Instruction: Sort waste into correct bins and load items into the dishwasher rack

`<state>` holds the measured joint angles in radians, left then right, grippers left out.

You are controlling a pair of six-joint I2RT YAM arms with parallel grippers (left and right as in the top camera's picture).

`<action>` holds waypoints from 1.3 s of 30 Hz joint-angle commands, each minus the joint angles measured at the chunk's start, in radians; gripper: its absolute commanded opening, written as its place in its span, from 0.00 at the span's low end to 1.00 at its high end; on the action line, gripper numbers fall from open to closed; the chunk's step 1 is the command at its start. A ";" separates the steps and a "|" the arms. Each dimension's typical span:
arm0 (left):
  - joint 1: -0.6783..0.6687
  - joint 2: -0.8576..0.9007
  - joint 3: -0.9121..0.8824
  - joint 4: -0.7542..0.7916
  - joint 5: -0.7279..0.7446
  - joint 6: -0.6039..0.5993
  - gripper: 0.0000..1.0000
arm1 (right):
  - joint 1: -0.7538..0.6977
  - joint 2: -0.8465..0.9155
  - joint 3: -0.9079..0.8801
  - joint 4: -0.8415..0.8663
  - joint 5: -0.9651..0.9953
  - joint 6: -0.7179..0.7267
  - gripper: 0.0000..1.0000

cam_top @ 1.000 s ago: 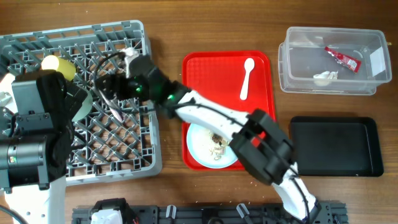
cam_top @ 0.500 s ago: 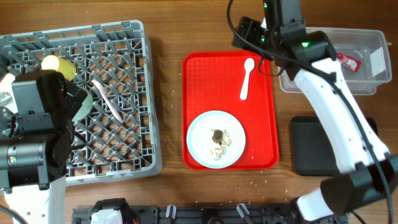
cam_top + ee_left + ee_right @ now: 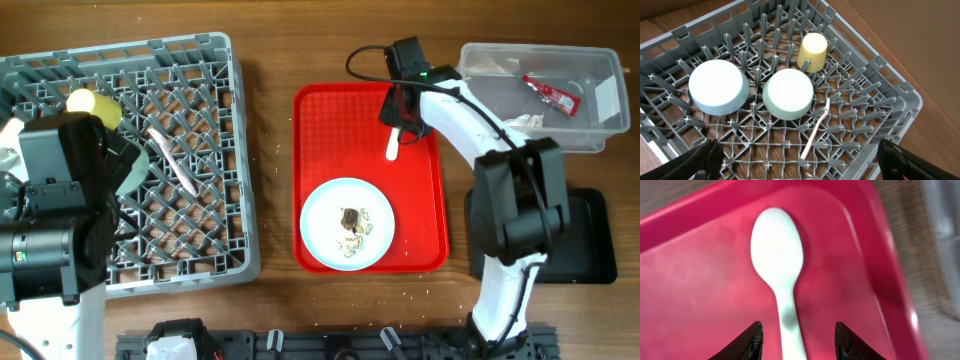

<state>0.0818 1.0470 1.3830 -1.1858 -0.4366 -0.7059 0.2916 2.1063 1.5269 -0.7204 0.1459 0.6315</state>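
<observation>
My right gripper (image 3: 398,112) (image 3: 797,340) is open over the white spoon (image 3: 392,146) (image 3: 777,260) on the red tray (image 3: 330,130), one finger on each side of its handle. The white plate (image 3: 345,223) with brown and white scraps (image 3: 351,224) lies on the tray's near end. The grey rack (image 3: 210,210) (image 3: 875,100) holds a yellow cup (image 3: 80,100) (image 3: 813,49), two upside-down mint bowls (image 3: 719,86) (image 3: 788,93) and the fork (image 3: 172,160) (image 3: 815,131). My left gripper (image 3: 800,162) is open above the rack. The clear tub (image 3: 480,100) holds the red wrapper (image 3: 552,93) and tissue (image 3: 522,122).
The black tray (image 3: 590,240) lies at the right, partly under my right arm. The left arm's body covers the rack's left side in the overhead view. Bare wood shows between the rack and the red tray.
My right arm has swung from the rack, where the fork stays, over to the red tray, and has come down with open fingers over the spoon. The left arm has not moved.
</observation>
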 commanded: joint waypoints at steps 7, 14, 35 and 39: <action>0.007 -0.003 0.009 0.002 -0.002 -0.013 1.00 | 0.002 0.099 -0.004 0.025 0.005 -0.004 0.36; 0.007 -0.003 0.009 0.002 -0.002 -0.013 1.00 | 0.002 0.131 0.004 0.013 0.011 -0.005 0.07; 0.007 -0.003 0.009 0.002 -0.002 -0.013 1.00 | 0.113 -0.217 0.061 -0.047 -0.040 0.114 0.15; 0.007 -0.003 0.009 0.002 -0.002 -0.013 1.00 | 0.113 -0.147 -0.014 -0.020 0.061 0.184 0.27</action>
<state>0.0818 1.0470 1.3830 -1.1858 -0.4366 -0.7055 0.4080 1.8751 1.5700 -0.7574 0.0299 0.7181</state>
